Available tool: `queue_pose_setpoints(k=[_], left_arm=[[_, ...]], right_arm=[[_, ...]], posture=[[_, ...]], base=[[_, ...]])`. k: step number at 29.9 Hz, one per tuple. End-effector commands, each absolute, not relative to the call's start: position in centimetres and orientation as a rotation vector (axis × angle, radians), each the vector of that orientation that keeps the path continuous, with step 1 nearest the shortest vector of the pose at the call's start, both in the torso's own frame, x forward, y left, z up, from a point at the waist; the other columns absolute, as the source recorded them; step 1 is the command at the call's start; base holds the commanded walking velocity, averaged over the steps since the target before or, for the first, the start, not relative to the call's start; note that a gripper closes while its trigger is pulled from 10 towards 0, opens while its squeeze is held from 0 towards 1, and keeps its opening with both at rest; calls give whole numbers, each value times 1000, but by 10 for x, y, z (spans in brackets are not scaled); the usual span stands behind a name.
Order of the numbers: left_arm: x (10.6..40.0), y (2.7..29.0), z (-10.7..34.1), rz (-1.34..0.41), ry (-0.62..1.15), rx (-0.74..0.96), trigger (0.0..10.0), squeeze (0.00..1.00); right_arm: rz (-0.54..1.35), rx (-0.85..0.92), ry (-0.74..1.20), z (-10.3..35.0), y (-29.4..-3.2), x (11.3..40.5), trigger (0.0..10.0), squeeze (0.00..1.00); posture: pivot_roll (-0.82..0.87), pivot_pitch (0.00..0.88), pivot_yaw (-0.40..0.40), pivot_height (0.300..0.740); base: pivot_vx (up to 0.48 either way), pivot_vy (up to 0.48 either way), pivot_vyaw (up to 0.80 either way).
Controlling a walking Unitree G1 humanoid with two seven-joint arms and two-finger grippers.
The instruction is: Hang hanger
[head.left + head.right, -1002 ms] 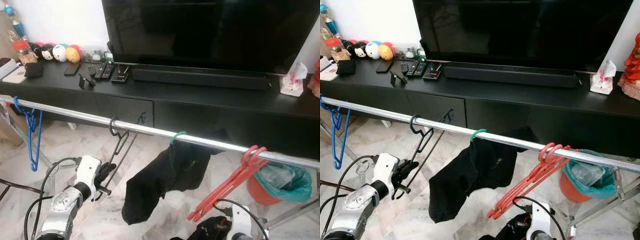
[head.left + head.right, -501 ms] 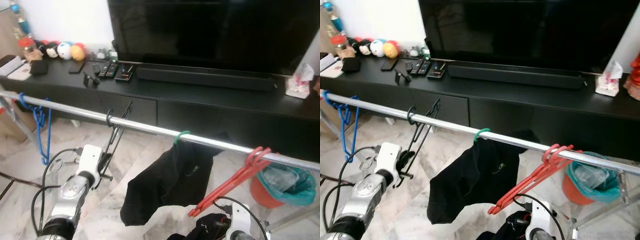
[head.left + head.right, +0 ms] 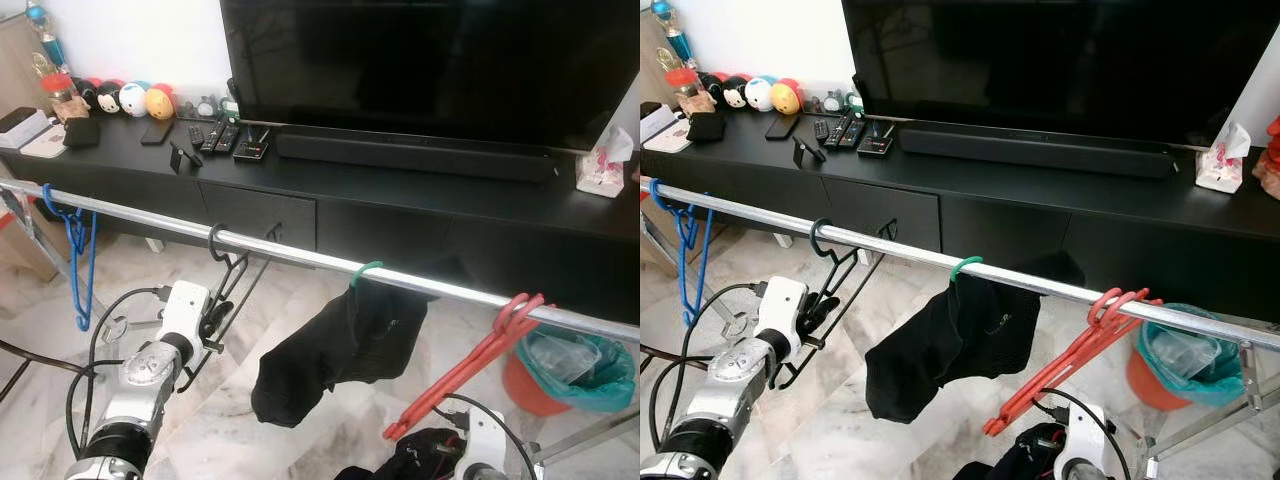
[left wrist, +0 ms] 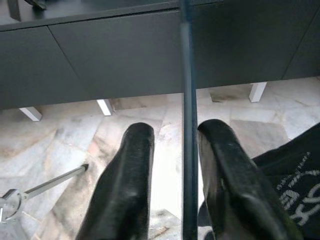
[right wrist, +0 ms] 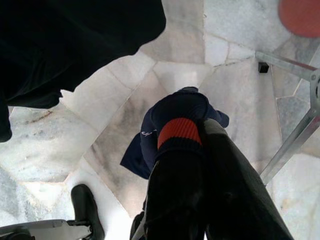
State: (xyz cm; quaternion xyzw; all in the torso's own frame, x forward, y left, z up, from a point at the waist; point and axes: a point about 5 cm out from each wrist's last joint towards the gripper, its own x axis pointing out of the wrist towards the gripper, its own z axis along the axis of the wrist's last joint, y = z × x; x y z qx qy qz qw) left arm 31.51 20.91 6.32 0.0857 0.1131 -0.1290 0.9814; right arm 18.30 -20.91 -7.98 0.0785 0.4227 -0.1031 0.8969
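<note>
A black wire hanger [image 3: 236,284] hangs by its hook [image 3: 213,243] on the silver rail [image 3: 300,258]. My left gripper [image 3: 213,322] is at the hanger's lower part. In the left wrist view the gripper [image 4: 175,135] is open. The hanger's thin wire [image 4: 186,75] runs between the fingers, close against one of them. My right gripper [image 5: 195,150] is well above the floor, shut on a dark blue cloth [image 5: 175,112] with a red band.
A black garment [image 3: 340,340] on a green hook [image 3: 365,268] hangs mid-rail. Red hangers [image 3: 470,365] hang to the right and a blue hanger [image 3: 78,260] to the left. Behind stands a black TV cabinet [image 3: 400,200]. An orange bin [image 3: 570,372] and a rack leg [image 5: 295,135] are on my right.
The camera has shifted a little. The black hanger has stayed hooked on the rail and has swung slightly, with my left gripper still at its lower part. The right gripper keeps its cloth.
</note>
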Motion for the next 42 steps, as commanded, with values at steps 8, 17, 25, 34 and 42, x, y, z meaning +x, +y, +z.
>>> queue_pose_setpoints(k=[8, 17, 25, 34, 42], left_arm=[[337, 204, 90, -272, 152, 125, 10000, 0], [356, 198, 92, -189, 208, 160, 10000, 0], [364, 196, 95, -126, 237, 161, 10000, 0], [361, 195, 82, -121, 329, 159, 10000, 0], [356, 195, 73, -113, 361, 169, 9333, 0]], right_arm=[[-239, 184, 877, -84, -206, 175, 10000, 0], [-254, 194, 874, -84, -206, 173, 10000, 0], [-262, 196, 870, -84, -206, 173, 10000, 0], [-263, 192, 871, -84, -208, 172, 10000, 0], [-262, 186, 870, -84, -210, 171, 10000, 0]], posture=[[43, 0, 60, 740], [-11, 0, 77, 740], [-28, 0, 80, 740], [-45, 0, 73, 740], [-46, 0, 62, 740]], base=[[0, 0, 0], [0, 0, 0], [0, 0, 0], [0, 0, 0], [0, 0, 0]])
